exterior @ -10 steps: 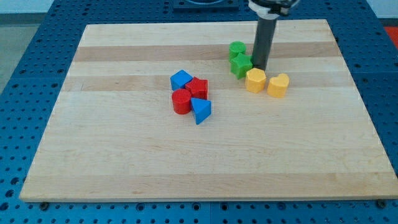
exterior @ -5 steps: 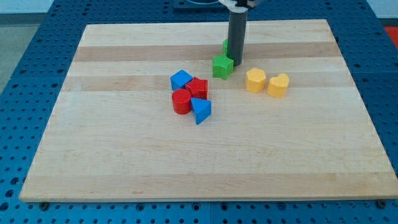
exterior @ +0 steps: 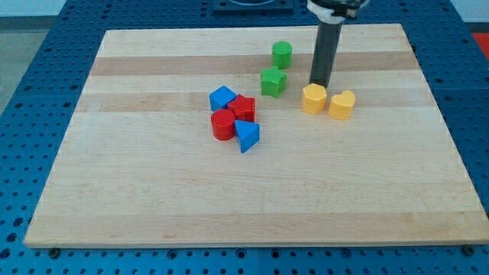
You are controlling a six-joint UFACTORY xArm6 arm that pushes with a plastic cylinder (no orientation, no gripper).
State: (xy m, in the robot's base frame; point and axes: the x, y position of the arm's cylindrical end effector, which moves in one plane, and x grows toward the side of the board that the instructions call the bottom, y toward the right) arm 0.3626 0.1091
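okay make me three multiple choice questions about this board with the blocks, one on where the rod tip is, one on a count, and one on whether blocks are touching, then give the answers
1. Where is my tip?
A. Just above the yellow hexagonal block
B. Beside the blue blocks
C. At the board's bottom edge

2. How many green blocks are on the board?
A. One
B. Two
C. Four

3. How do the two green blocks lie?
A. Stacked
B. Pressed together
C. Apart

Answers: 1 A, the tip ends right at the top edge of the yellow hexagonal block. 2 B, a green cylinder and a green star block. 3 C, bare wood shows between them.
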